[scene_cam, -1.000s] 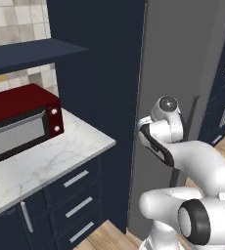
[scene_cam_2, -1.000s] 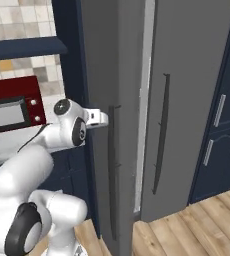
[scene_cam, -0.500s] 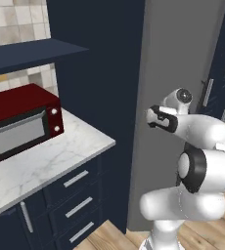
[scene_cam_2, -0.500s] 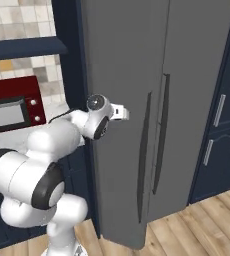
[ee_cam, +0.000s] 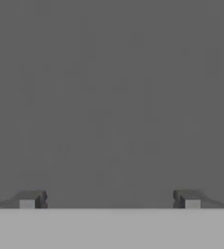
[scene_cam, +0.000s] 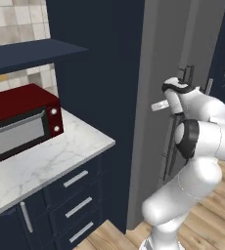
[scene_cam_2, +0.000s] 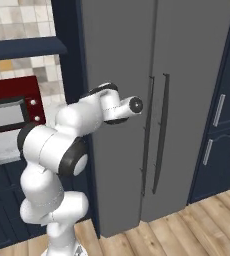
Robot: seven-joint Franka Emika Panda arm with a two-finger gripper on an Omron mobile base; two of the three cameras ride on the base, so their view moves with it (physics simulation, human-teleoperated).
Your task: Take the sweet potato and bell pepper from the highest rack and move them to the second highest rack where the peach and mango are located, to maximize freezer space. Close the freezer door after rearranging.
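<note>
End effector [ee_cam: 109, 199] spread open, empty, facing the upright, shut freezer door [scene_cam_2: 119, 75].

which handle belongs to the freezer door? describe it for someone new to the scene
Find the tall grey cabinet right of the red microwave. Two thin dark vertical handles run down its middle seam; the freezer door carries the left one, nearest the arm.

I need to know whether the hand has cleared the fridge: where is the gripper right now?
The gripper, jaws wide and empty, faces the closed grey freezer door up close, left of its dark vertical handle in the right base view.
</note>
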